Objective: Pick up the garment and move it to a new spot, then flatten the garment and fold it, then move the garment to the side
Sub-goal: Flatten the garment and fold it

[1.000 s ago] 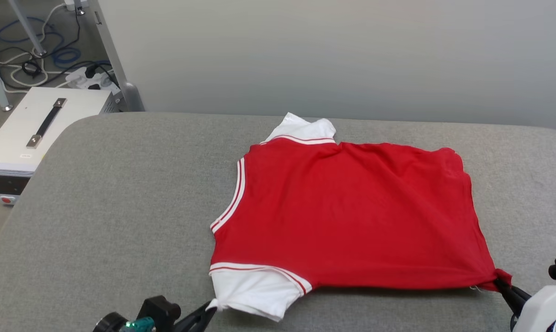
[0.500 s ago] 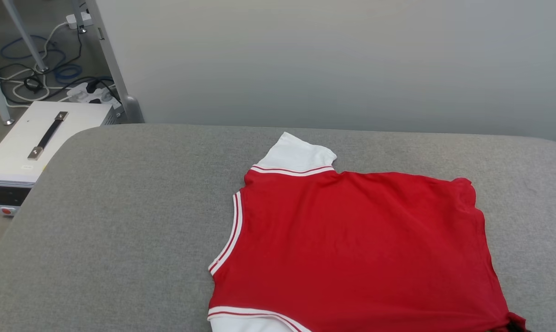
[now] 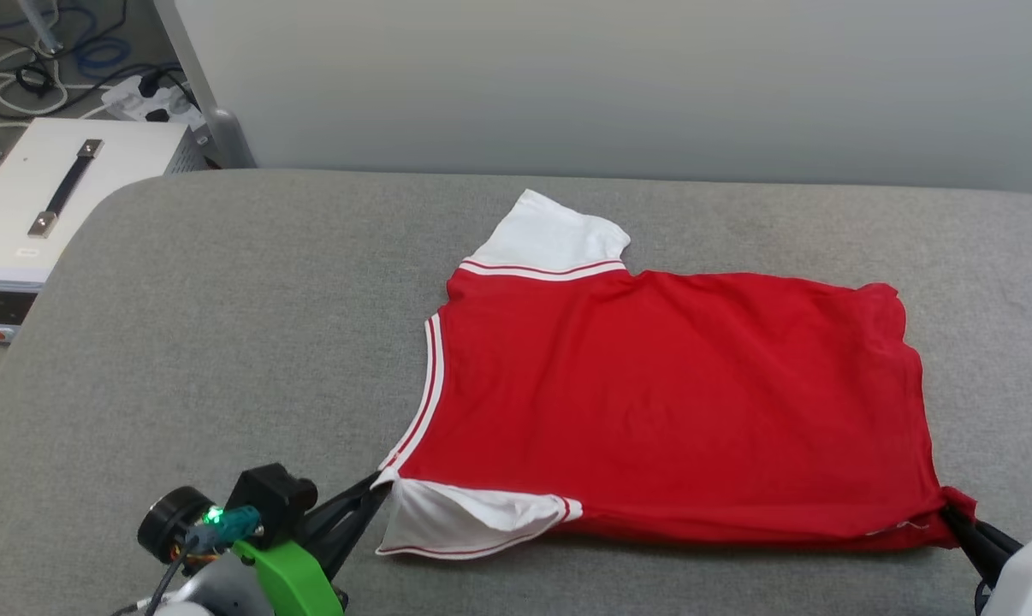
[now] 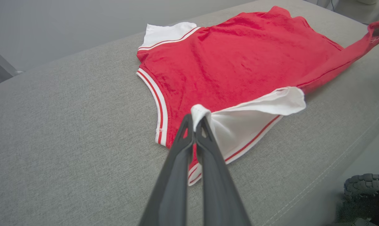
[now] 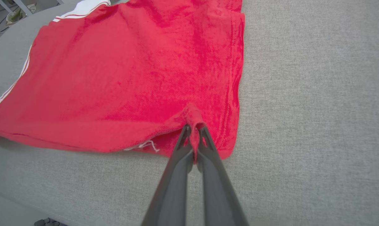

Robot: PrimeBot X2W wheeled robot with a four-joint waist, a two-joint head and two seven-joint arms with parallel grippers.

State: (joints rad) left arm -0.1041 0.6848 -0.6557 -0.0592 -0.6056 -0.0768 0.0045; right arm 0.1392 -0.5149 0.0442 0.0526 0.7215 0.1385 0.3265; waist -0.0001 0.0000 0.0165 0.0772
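We see a shirt (image 3: 670, 402) of soft, matt red knit cloth with white sleeves. The pad (image 3: 225, 325) under it has a coarse grey woven cover. The left gripper (image 4: 196, 118) has fingers of smooth, dark, matt plastic. The box (image 3: 20, 197) at the upper left of the frame looks smooth and painted white.

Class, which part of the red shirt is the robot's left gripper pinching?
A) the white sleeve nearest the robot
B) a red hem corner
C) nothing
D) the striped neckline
A: the left gripper is shut on the near white sleeve of the garment; the right gripper pinches the red hem corner.
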